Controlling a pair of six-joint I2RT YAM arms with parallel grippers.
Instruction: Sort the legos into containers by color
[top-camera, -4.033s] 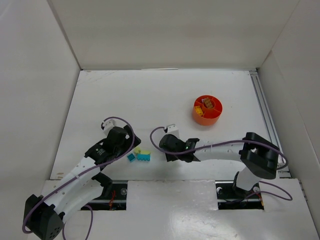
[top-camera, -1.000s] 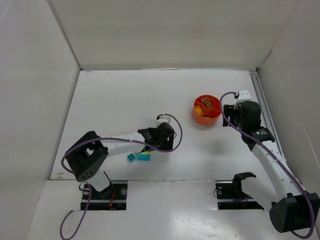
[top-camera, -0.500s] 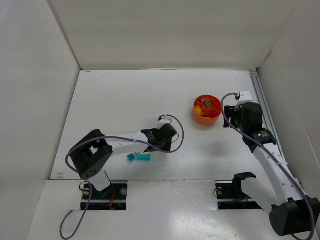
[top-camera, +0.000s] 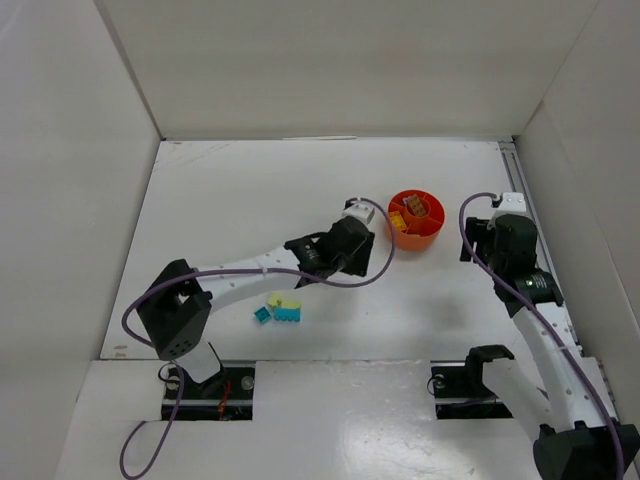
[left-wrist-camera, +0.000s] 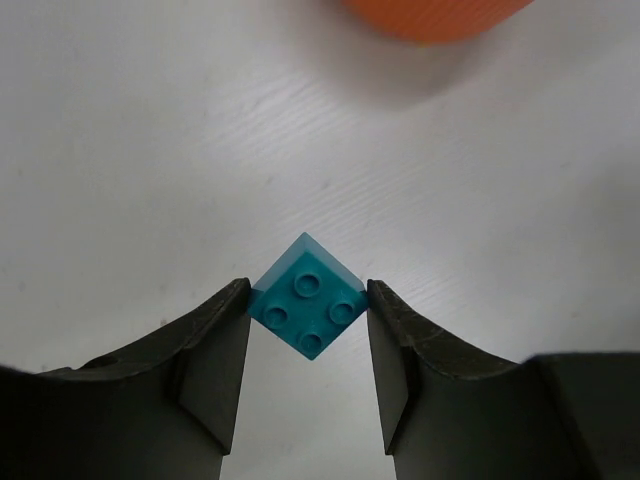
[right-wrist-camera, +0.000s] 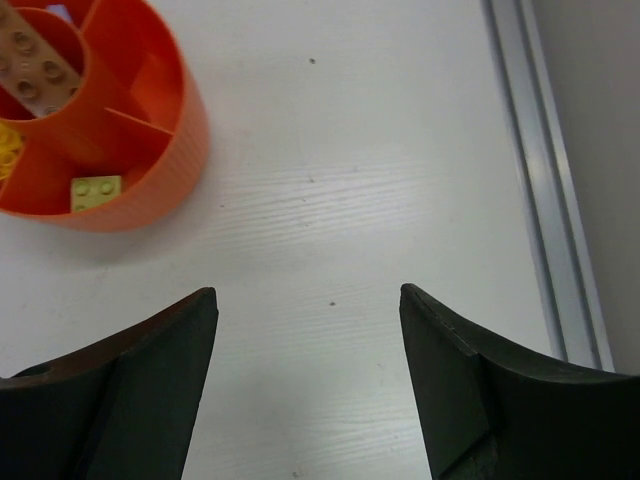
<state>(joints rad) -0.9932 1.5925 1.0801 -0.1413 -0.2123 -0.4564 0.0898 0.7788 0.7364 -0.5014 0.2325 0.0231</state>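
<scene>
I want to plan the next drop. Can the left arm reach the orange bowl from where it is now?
Probably yes. The left arm holds a teal brick in its jaws just beside the orange bowl, with only bare table between them.

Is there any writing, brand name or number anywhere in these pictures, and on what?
None can be read. The studs of the teal brick held by the left gripper show no legible mark; the orange bowl bears no visible text.
</scene>
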